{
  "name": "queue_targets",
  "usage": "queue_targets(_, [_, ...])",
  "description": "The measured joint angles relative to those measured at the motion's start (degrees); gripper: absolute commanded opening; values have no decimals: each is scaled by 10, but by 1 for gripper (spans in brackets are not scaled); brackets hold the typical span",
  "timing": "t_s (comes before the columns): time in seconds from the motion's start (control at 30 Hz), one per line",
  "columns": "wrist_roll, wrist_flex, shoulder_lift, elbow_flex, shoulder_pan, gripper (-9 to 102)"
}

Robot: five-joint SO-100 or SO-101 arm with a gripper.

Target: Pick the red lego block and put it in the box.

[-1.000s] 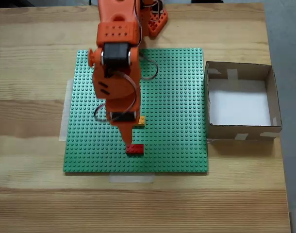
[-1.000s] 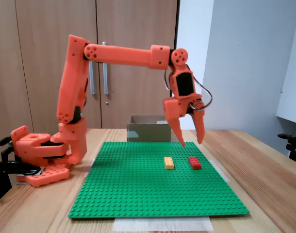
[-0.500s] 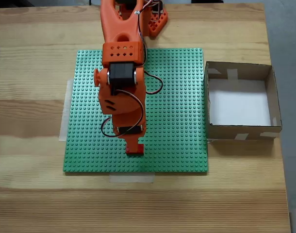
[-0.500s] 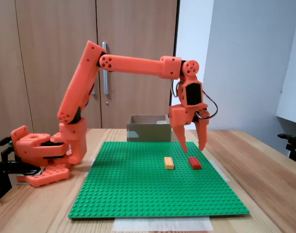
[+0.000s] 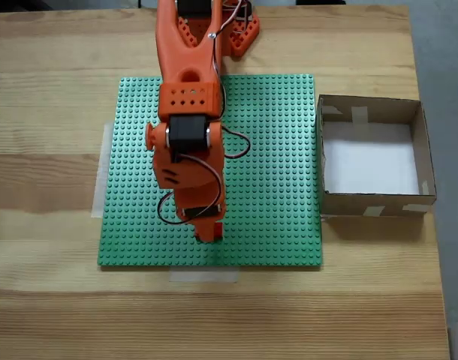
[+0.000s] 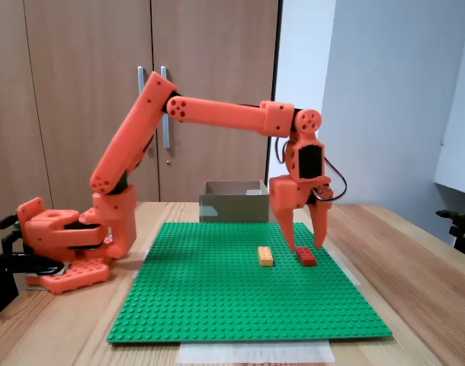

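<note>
tool (image 6: 306,248) lowered, straddling red lego block (image 6: 306,257)

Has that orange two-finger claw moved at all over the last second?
Yes. The gripper has dropped toward the green studded baseplate, its open fingers now straddling the small red lego block.

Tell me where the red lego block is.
In a fixed view, the red lego block sits on the green baseplate, right of the orange brick, between the open gripper's fingers.
</note>
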Motion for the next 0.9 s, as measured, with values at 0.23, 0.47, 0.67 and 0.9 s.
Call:
queue_targets(0.23, [-8,0,-11,-4,2,21])
queue_targets(0.47, [-9,7,-39,-25,2,20])
queue_targets(0.67, [-10,9,-54,-37,2,20])
queue_targets(0.9, [-10,9,-54,-42,-5,19])
